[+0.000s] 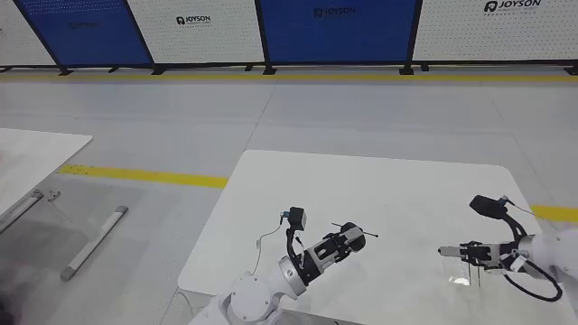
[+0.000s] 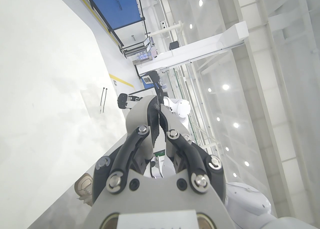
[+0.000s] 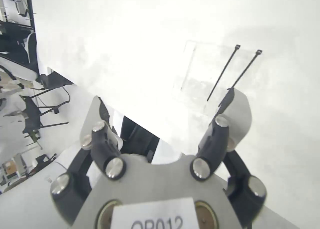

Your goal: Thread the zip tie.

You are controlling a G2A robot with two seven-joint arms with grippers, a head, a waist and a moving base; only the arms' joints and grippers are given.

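Observation:
My left gripper (image 1: 354, 233) hovers over the near middle of the white table (image 1: 361, 181), shut on a thin black zip tie (image 1: 370, 233) that sticks out on both sides of it. In the left wrist view its pads (image 2: 156, 120) are pressed together. Two more black zip ties (image 3: 222, 72) lie side by side on a clear sheet (image 3: 190, 64) on the table; they also appear in the left wrist view (image 2: 103, 99). My right gripper (image 3: 166, 101) hangs just short of their thin tips, open wide and holding nothing, and sits at the table's right side (image 1: 452, 253).
The table's right edge runs a little to the right of my right gripper. A second white table (image 1: 36, 153) stands off to the left across bare floor. Blue and white pegboard panels (image 1: 334, 9) close off the back.

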